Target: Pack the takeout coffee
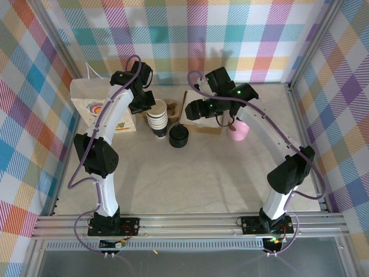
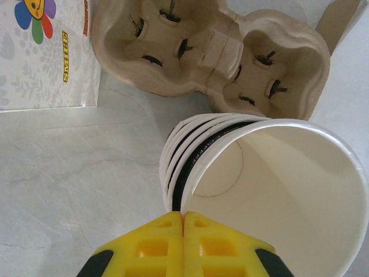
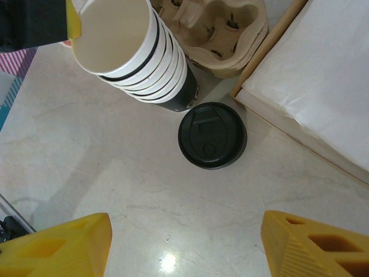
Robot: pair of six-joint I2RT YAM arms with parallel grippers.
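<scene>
**Takeout coffee and its surroundings.** The takeout coffee, a short stack of round black plastic lids (image 3: 212,135), stands upright and unheld on the pale marbled table (image 3: 86,161).

- **Left of the coffee:** A tilted stack of lidless white paper cups (image 3: 135,55) stands just beside it, their bases close to touching.
- **Beyond the coffee:** A tan moulded-pulp cup carrier (image 3: 228,26) lies here.
- **Far right of the coffee:** A shallow cardboard box of white paper sheets (image 3: 311,81) sits here.
- **Well to the coffee's left:** A white paper bag printed with a coloured flower (image 1: 101,109) sits past the stack.

The right end effector (image 3: 187,222) hangs over the coffee's near side. Its jaws are wide apart with nothing between them, probably lined up to come down around the lids.

The left end effector (image 2: 183,228) is closed. Its yellow pads meet on the rim of the topmost cup (image 2: 277,190) and seem to pinch its wall, perhaps to steady the stack or lift that cup away from the coffee.

**Open room.** Bare table lies on the coffee's near side. The stack on its left and the box edge on its right narrow the approach. Jaws closing across that line risk nudging the stack; a near-to-far grip looks freer.
</scene>
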